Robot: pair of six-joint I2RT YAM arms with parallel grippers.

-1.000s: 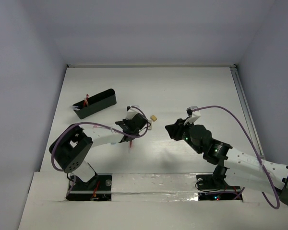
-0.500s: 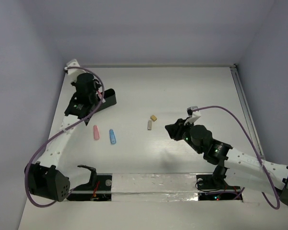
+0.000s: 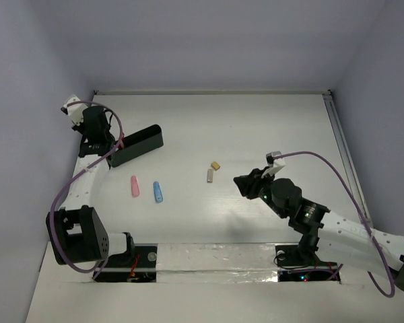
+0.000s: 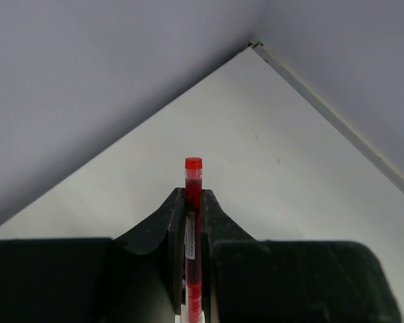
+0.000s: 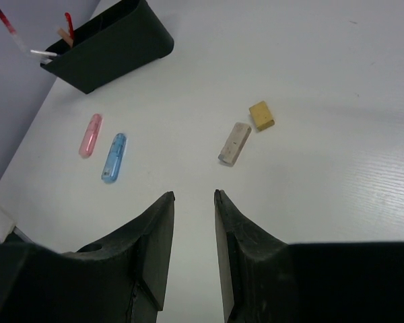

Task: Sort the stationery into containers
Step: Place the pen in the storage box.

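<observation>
Left wrist view: the left claw [image 4: 193,202] is seen closed on a red pen [image 4: 193,176]. The pen is held along the jaws, with its capped end pointing to 12 o'clock past the fingertips. From above, this claw is found at the far-left edge of the table [image 3: 269,121], just beside the left end of the box [image 3: 140,142]. The box lies at about 4 o'clock from the claw, and its long axis runs from 8 to 2 o'clock. The drop is judged to turn on that offset: the pen must be carried toward 4 o'clock, over the opening, before it is let go. Whether the pen is above the opening now cannot be told.

The right claw [image 5: 192,202] is held open over bare table, with nothing between its jaws. In its own view a grey block [image 5: 234,143] and a tan block [image 5: 261,115] lie near at 1 o'clock. A pink capsule [image 5: 90,134] and a blue capsule [image 5: 114,157] lie at 10 o'clock. The right arm is judged nearer the blocks, the left arm nearer the box.
</observation>
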